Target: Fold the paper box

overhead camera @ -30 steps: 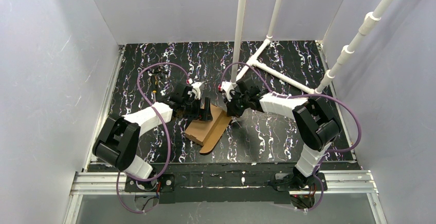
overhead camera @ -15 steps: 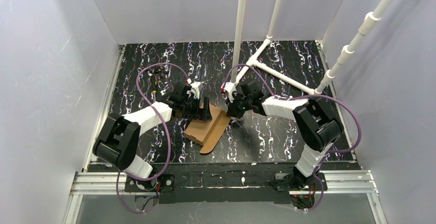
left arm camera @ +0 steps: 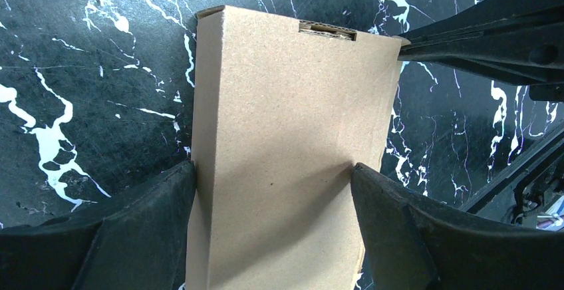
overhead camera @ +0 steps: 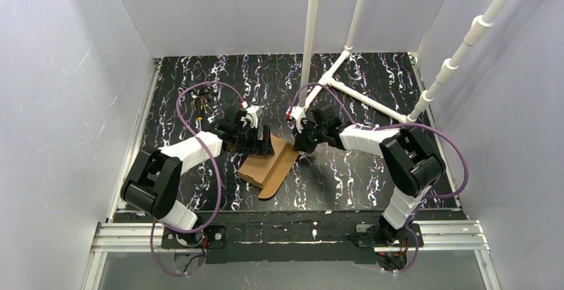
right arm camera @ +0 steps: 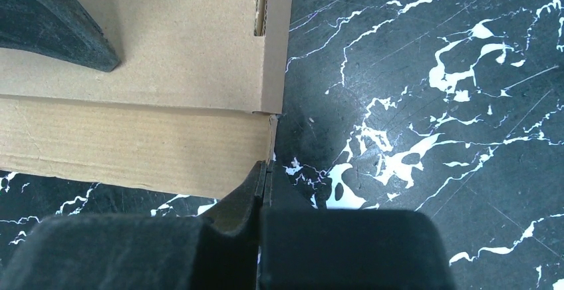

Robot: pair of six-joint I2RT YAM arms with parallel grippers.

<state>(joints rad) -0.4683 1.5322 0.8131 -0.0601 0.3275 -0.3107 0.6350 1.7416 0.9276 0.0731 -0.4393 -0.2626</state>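
Note:
The paper box (overhead camera: 269, 163) is plain brown cardboard, partly folded, lying on the black marbled table between the two arms. My left gripper (overhead camera: 265, 145) is shut across its folded body. In the left wrist view both black fingers press the two sides of the box (left arm camera: 286, 117), with the gripper (left arm camera: 273, 170) astride it. My right gripper (overhead camera: 300, 142) is at the box's right end. In the right wrist view its fingers (right arm camera: 266, 170) are closed together on a thin edge-on flap at the corner of the box (right arm camera: 146, 70). The left gripper's fingertip (right arm camera: 60, 24) shows at the top left.
White pipe posts (overhead camera: 310, 37) rise just behind the grippers, with a pipe base (overhead camera: 362, 94) lying on the table at the back right. Grey walls enclose the table on three sides. Purple cables loop over both arms.
My right gripper has hardly moved at the box's end. The left gripper and the box have hardly moved.

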